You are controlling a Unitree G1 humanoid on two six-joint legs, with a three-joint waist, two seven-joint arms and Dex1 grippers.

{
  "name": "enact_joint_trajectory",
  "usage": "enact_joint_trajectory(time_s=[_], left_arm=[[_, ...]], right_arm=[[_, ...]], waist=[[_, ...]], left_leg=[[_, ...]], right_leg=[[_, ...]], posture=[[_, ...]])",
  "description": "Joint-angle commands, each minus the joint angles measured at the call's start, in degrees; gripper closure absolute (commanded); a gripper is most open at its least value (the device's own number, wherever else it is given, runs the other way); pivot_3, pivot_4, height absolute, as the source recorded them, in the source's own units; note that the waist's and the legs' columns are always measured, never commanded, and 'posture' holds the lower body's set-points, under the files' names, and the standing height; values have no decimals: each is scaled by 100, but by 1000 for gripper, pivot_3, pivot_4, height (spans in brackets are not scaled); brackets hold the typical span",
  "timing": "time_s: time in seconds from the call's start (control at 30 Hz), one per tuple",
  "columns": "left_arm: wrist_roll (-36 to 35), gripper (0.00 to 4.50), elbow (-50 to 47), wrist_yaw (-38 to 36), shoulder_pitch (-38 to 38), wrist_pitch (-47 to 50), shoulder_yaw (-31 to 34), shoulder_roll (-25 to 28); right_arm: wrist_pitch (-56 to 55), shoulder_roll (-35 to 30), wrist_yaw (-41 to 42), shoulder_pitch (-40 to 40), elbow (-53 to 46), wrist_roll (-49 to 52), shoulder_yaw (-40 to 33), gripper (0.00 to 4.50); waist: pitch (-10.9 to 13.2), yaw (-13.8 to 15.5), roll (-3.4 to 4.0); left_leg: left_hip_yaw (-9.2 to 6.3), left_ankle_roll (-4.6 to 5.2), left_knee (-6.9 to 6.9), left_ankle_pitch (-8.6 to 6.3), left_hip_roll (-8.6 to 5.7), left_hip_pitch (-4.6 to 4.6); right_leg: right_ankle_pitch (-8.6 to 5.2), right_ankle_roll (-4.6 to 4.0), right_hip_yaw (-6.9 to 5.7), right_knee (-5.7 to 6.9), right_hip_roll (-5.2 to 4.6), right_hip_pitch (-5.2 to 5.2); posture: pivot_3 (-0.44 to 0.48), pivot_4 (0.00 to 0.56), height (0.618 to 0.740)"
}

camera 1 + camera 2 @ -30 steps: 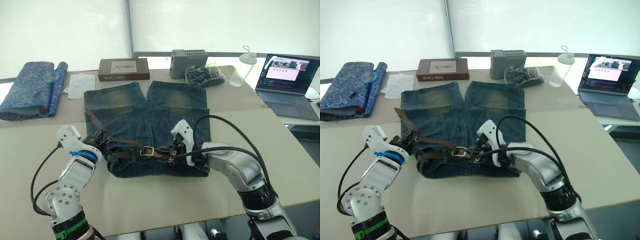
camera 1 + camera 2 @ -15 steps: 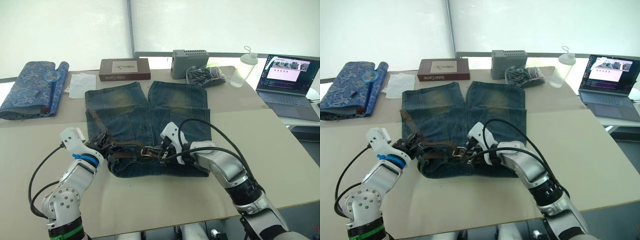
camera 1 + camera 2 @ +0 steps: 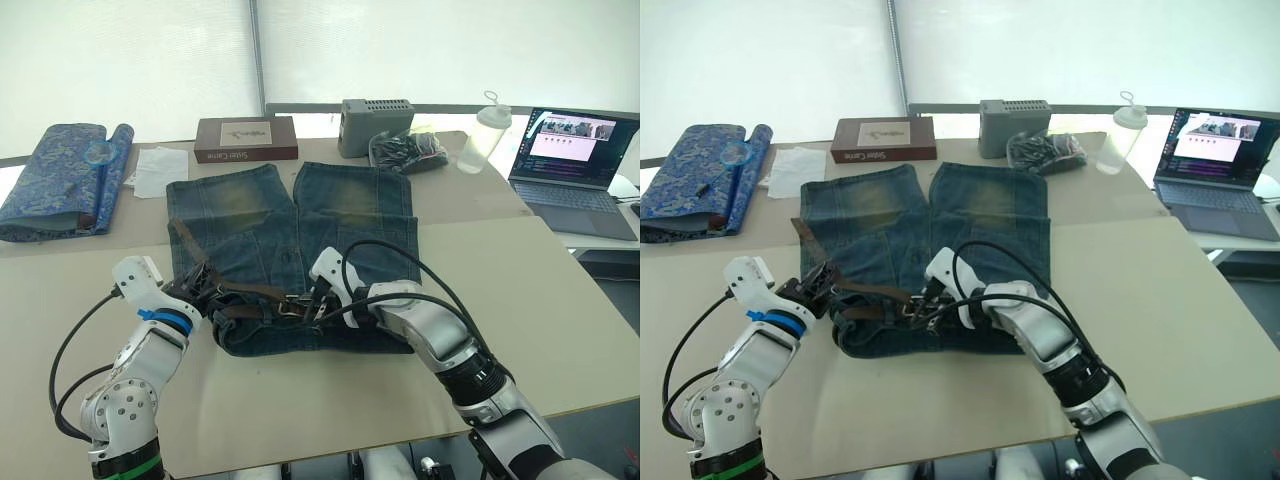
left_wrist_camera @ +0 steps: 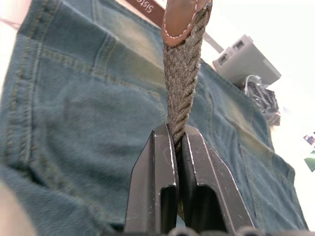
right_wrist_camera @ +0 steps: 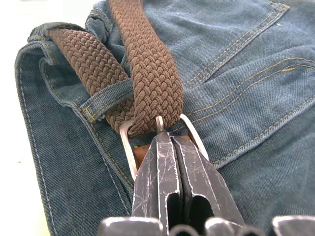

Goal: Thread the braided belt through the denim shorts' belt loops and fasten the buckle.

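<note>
Both arms reach inward over the near waistband of the shorts (image 3: 290,240), which lie flat mid-table (image 3: 560,300). The left gripper (image 4: 178,147) pinches the belt (image 4: 183,83) near its leather tip. The right gripper (image 5: 170,147), fingers pressed together, grips at the buckle (image 5: 129,147). Bare tabletop lies near and right.

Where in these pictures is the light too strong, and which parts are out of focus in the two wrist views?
Left eye view: the backlit window blind is washed out. Left wrist view: the far upper corner is overexposed; the braided belt is sharp, while the grey box behind is soft. Right wrist view: the buckle and weave are sharp, and the table edge is blown out.
</note>
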Motion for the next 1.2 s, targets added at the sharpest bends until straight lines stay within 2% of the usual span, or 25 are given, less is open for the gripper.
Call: enact_joint_trajectory(time_s=[0.03, 0.33, 0.63, 0.9, 1.2], left_arm=[[-21, 4500, -104, -27, 12, -177, 81, 64], [-31, 4500, -50, -42, -149, -223, 71, 187], [57, 4500, -119, -371, -720, -99, -347, 553], [320, 4500, -108, -1318, -1342, 36, -1371, 950], [564, 4500, 372, -2255, -1865, 306, -2438, 871]], right_arm=[[-166, 80, 105, -80, -51, -71, 66, 4459], [-432, 153, 274, -24, 316, -426, 409, 4459], [-624, 284, 317, 42, 714, -656, 499, 4459], [-555, 297, 363, 181, 631, -584, 327, 4459], [-210, 79, 393, 640, -82, -230, -268, 4459]], waist=[[0, 0, 0], [-1, -8, 0], [-3, -24, -3], [-3, -9, -3], [-2, 2, -3]], left_leg=[[0, 0, 0, 0, 1, 0], [0, 0, -3, 0, 1, 5], [3, -2, -11, 0, 2, 40], [-1, -4, -17, -2, 3, 90], [-1, -4, -17, -3, 2, 88]], right_leg=[[0, 0, 0, 0, 0, 0], [0, -2, 0, 1, 2, 1], [0, -5, 1, 0, 4, 32], [-7, -8, -6, -8, 5, 88], [-9, -3, -4, -10, 4, 88]], posture=[[0, 150, 740], [0, 150, 740], [0, 150, 740], [0, 150, 740], [0, 150, 740]])
